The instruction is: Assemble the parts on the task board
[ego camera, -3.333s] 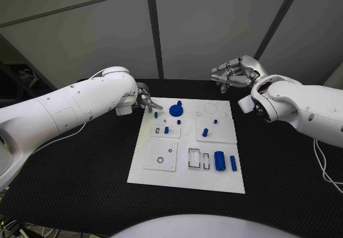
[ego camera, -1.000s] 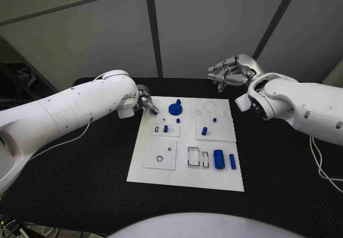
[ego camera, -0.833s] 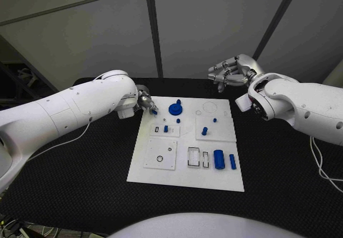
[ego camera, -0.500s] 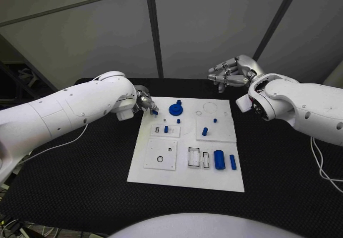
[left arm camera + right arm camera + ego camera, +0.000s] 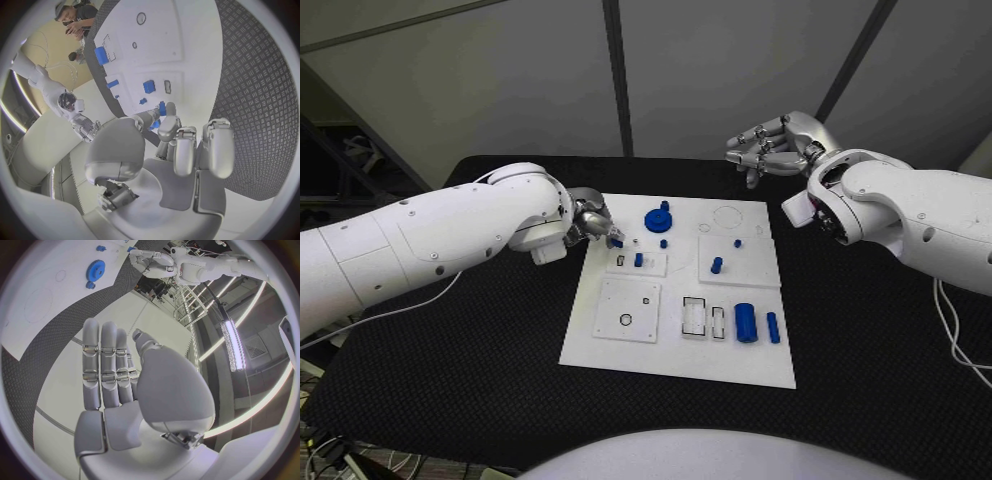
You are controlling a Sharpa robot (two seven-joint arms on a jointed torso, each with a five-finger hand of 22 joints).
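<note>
The white task board (image 5: 678, 345) lies in the middle of the black table. On it are a blue gear (image 5: 658, 222), short blue pegs (image 5: 715, 266) and a thick blue cylinder (image 5: 744, 322). My left hand (image 5: 596, 222) is at the board's far left edge and pinches a small blue peg (image 5: 162, 107) between thumb and fingertip, just above the board (image 5: 187, 45). My right hand (image 5: 769, 148) hovers beyond the board's far right corner, its fingers (image 5: 106, 360) close together and slightly curled, holding nothing. The gear (image 5: 95, 270) also shows in the right wrist view.
Raised white tiles with slots and holes (image 5: 626, 310) sit on the board's near half, and a slim blue bar (image 5: 770, 327) lies beside the cylinder. Black table mat (image 5: 473, 350) surrounds the board on all sides.
My left arm has risen slightly, and its hand has moved a little nearer along the board's left edge with the peg. The right hand has stayed in place.
</note>
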